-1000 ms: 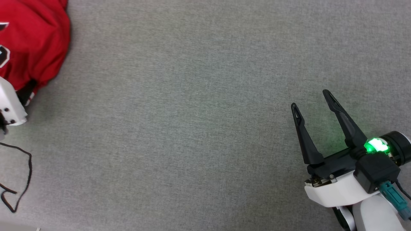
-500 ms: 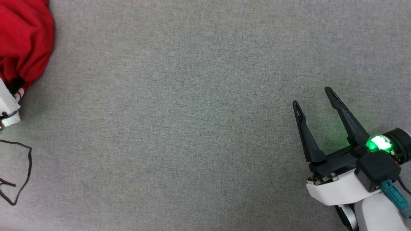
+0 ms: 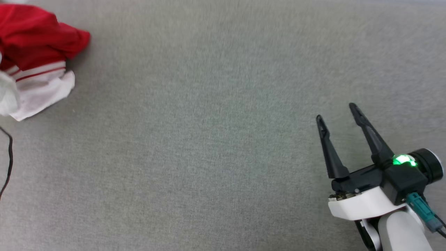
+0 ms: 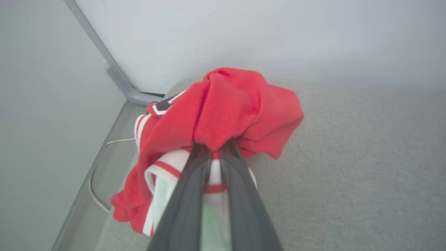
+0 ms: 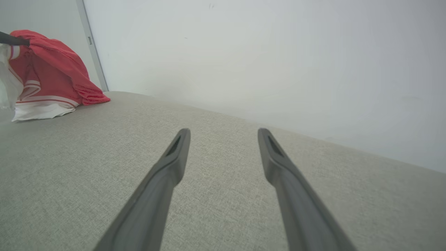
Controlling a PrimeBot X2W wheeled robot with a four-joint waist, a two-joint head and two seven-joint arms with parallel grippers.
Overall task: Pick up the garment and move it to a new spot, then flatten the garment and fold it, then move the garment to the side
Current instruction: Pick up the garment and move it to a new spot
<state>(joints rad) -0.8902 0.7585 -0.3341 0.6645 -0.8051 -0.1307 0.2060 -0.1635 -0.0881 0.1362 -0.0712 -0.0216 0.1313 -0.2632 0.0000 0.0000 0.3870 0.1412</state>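
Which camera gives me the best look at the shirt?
Left wrist view: the shirt fills the middle, with the fingers of the left gripper shut on its red cloth. Head view catches part of it at the left edge; right wrist view has it small, far left.

The head view looks straight down on the grey surface (image 3: 209, 139). The left wrist view sits close against the garment (image 4: 226, 111) — the right wrist view, skimming low, shares it from afar.

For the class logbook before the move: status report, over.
Left gripper shut on red jersey T-shirt with white striped sleeve. Right gripper open, empty. Shirt bunched, far left of grey fabric surface. Thin black cable lies nearby.
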